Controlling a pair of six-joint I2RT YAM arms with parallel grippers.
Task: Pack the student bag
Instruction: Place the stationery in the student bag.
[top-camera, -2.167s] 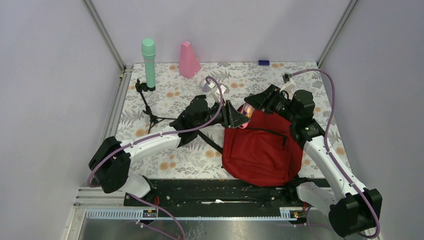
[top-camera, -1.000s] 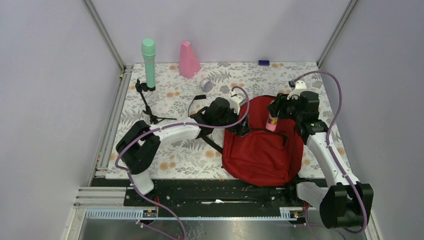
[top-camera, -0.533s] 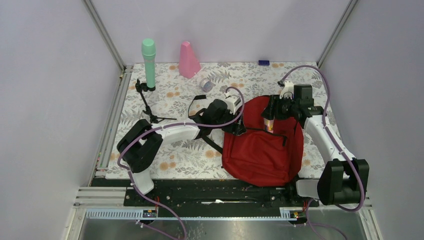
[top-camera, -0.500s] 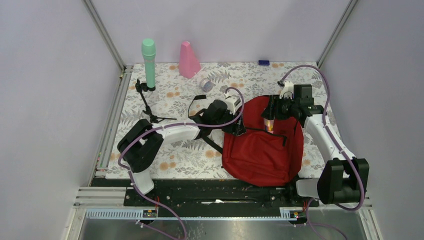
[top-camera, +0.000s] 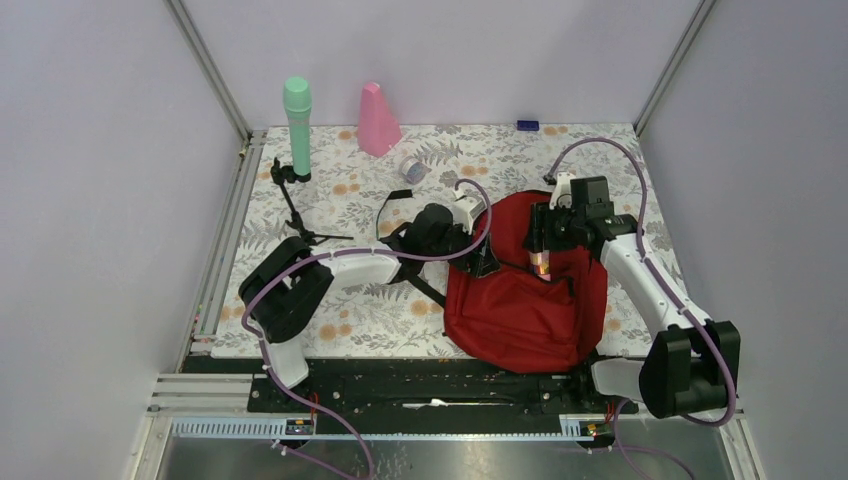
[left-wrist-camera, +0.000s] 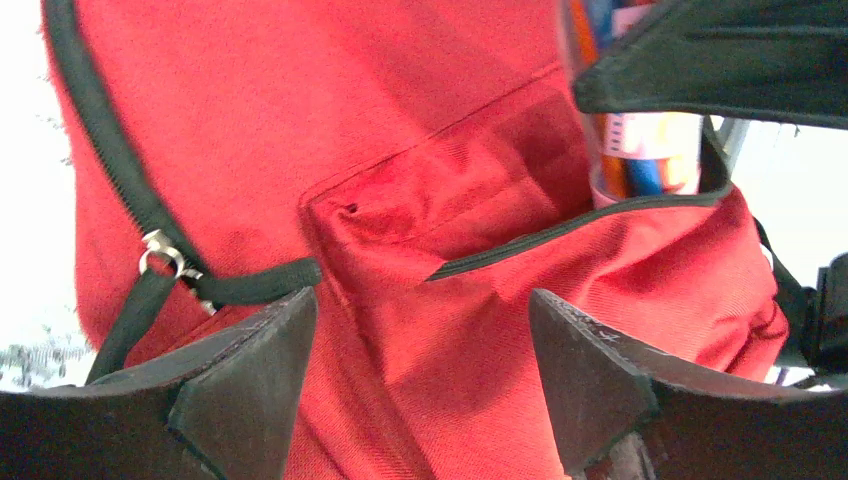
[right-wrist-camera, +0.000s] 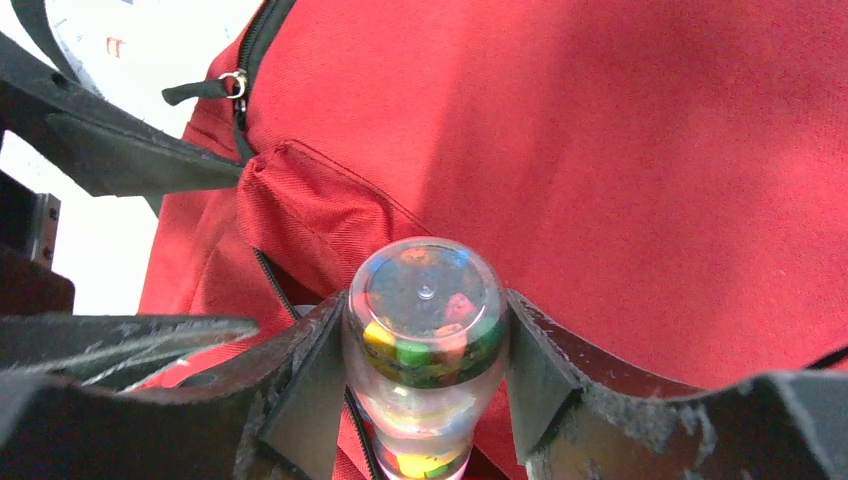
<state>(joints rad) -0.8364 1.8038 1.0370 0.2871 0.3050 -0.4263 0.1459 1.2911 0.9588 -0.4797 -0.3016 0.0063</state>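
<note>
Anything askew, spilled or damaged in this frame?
Nothing spilled or damaged. The student bag lies flat, front pocket open; the right gripper holds a clear tube upright at its mouth. Only a small jar beyond the bag seems tipped on its side.

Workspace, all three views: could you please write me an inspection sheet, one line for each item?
Surface: floral table cover, flat, no spill seen.
Job's things: red student bag lies near the arm bases, with its front pocket unzipped; clear tube of coloured pieces, lower end at the pocket's mouth.
Clutter: green cylinder, pink bottle, black tripod, small pale container, blue block.
Hands: left hand open, jaws apart over the pocket fabric; right hand shut on the clear tube.
Cables: purple cables loop above both arms, no snag seen.
Surroundings: plain lilac walls, metal frame posts.
</note>
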